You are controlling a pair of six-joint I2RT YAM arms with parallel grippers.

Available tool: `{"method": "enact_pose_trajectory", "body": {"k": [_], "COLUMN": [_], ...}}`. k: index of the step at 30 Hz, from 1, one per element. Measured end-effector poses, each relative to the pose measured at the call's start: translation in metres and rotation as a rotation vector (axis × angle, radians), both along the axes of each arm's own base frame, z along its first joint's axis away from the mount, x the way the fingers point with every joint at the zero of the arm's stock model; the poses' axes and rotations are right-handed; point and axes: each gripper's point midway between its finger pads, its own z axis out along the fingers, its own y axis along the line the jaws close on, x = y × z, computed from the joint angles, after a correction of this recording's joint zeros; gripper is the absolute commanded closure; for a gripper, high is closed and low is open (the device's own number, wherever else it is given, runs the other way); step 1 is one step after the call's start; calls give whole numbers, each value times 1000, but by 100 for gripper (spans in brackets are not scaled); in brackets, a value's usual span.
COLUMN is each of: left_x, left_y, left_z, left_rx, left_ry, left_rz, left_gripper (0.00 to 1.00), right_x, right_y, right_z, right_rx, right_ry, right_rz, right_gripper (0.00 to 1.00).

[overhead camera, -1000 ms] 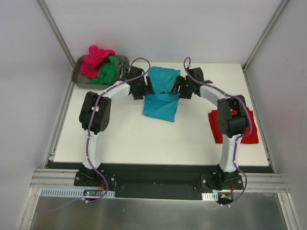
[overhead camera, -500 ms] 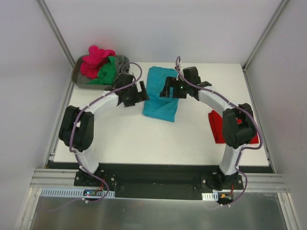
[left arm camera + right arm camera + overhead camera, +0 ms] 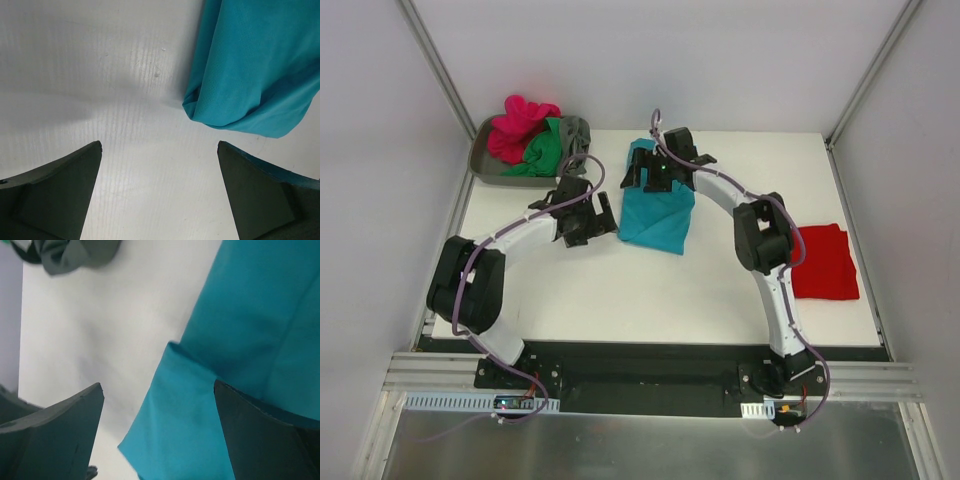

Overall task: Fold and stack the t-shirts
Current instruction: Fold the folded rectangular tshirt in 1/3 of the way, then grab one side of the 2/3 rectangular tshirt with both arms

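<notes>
Top external: teal t-shirt is lying folded mid-desk, toward the far edge.
Left gripper, spread wide and gripping nothing, is hovering just beside its left side; right gripper, equally released, is hanging over its far end. Red t-shirt is lying flat near the right edge; bunched shirts are filling the far-left corner tray.

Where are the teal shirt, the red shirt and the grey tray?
teal shirt (image 3: 658,218), top external view, middle of the folded cloth.
red shirt (image 3: 825,262), top external view, middle of the cloth.
grey tray (image 3: 480,163), top external view, its left wall.
</notes>
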Motion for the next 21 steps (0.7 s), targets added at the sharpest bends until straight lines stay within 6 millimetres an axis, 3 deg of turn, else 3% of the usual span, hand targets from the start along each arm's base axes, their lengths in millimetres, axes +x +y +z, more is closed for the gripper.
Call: {"method": "enact_pose_trajectory", "body": {"k": [3, 6, 9, 16, 18, 21], "left_x": [7, 19, 29, 30, 28, 25], "left_y": [-1, -10, -20, -34, -37, -41], "left_z": [2, 6, 7, -11, -17, -24], "left_rx": [-7, -32, -64, -110, -122, -145], "left_ry": [-5, -12, -20, 33, 55, 84], "left_rz": [2, -13, -32, -67, -73, -85], "left_gripper": [11, 18, 23, 36, 41, 46], "right_x": [26, 41, 31, -80, -112, -147], "right_y": [-12, -26, -44, -113, -130, -149], "right_z": [8, 29, 46, 68, 58, 23], "right_rx": [-26, -44, -84, -186, -194, -222], "right_ry": [-42, -105, -145, -119, -79, 15], "right_rz": [-47, -61, -68, -132, -163, -194], "right_gripper": [5, 4, 2, 4, 6, 12]}}
